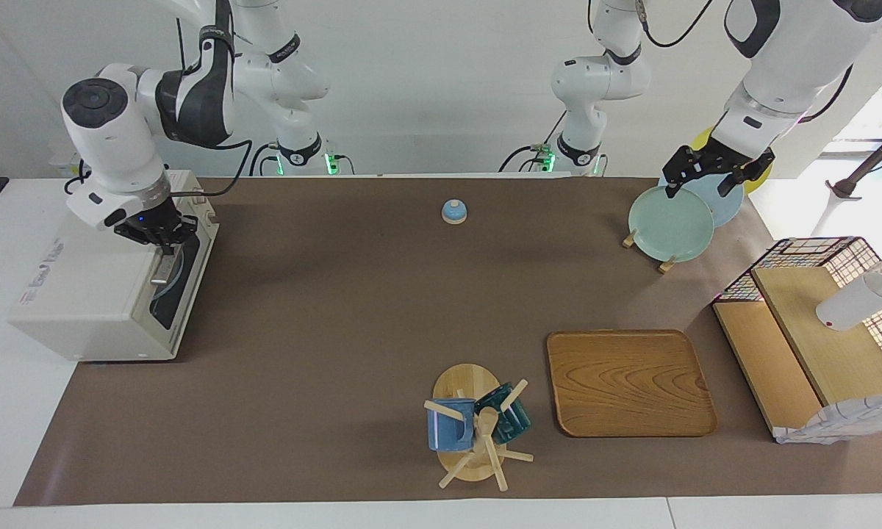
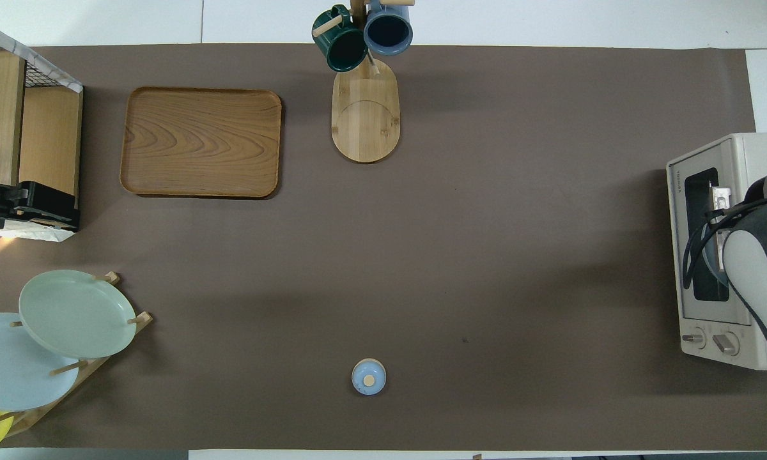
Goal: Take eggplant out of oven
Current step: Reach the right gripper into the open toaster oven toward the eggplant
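The off-white oven (image 1: pixel 81 294) stands at the right arm's end of the table, its dark glass door shut; it also shows in the overhead view (image 2: pixel 751 150). My right gripper (image 1: pixel 160 236) is down at the top edge of the door, at the middle of the silver bar handle (image 1: pixel 163 270). In the overhead view the right arm covers this gripper. The eggplant is hidden; only a pale blue plate edge shows through the glass. My left gripper (image 1: pixel 700 184) waits open and empty high up between the plate rack and the wire shelf rack.
A plate rack with a green plate (image 1: pixel 670 222) and a wire shelf rack (image 1: pixel 816 330) holding a white bottle (image 1: pixel 852 301) stand at the left arm's end. A wooden tray (image 1: pixel 630 382), a mug tree (image 1: pixel 478 430) and a small blue bell (image 1: pixel 453 211) are mid-table.
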You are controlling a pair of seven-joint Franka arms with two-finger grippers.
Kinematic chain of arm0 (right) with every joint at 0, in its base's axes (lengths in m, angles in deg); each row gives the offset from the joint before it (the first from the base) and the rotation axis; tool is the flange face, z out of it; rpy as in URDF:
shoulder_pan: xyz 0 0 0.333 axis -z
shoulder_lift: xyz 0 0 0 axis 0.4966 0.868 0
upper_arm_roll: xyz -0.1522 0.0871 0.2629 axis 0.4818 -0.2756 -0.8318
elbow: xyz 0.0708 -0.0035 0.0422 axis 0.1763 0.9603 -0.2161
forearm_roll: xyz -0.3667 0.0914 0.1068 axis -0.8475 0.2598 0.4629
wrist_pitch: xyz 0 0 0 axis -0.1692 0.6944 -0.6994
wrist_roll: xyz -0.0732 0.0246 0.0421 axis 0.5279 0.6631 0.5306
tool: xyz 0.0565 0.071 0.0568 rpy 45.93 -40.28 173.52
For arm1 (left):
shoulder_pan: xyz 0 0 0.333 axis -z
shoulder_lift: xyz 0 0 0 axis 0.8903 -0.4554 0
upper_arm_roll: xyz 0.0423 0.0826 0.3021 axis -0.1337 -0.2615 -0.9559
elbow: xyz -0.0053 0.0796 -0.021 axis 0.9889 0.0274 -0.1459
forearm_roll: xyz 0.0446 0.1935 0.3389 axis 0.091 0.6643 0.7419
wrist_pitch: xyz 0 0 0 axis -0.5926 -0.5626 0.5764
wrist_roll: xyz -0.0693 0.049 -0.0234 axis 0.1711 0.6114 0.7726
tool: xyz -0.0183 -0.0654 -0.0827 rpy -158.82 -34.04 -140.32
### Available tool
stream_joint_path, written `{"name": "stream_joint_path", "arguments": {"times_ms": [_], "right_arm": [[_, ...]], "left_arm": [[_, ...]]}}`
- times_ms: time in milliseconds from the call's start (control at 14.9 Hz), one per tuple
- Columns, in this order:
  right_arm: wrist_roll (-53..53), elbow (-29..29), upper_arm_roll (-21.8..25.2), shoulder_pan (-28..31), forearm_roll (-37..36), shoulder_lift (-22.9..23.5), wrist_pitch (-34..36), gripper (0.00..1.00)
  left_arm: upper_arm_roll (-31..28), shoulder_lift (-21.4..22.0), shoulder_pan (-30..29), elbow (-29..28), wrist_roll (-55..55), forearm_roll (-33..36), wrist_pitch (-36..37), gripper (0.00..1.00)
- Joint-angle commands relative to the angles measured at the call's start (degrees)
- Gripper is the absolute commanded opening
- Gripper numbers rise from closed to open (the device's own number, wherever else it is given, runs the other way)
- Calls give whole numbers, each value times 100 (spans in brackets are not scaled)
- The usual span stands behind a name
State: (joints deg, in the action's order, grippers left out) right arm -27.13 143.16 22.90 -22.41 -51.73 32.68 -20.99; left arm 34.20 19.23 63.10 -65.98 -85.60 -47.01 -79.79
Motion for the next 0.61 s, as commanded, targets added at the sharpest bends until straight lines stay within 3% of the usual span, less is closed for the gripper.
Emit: {"name": "stream_joint_path", "arguments": {"times_ms": [0,336,538], "right_arm": [[100,368,-51,98,-147,-99,-442,0],[468,412,-87,-94,-59,-55,-505,0],[601,658,-87,-271,90,-55,-943,0]], "left_arm": [[50,-22,-72,35,-25,117,49,100],[50,-22,-72,35,-25,117,49,100],[50,-22,-72,35,-25,117,49,100]]}}
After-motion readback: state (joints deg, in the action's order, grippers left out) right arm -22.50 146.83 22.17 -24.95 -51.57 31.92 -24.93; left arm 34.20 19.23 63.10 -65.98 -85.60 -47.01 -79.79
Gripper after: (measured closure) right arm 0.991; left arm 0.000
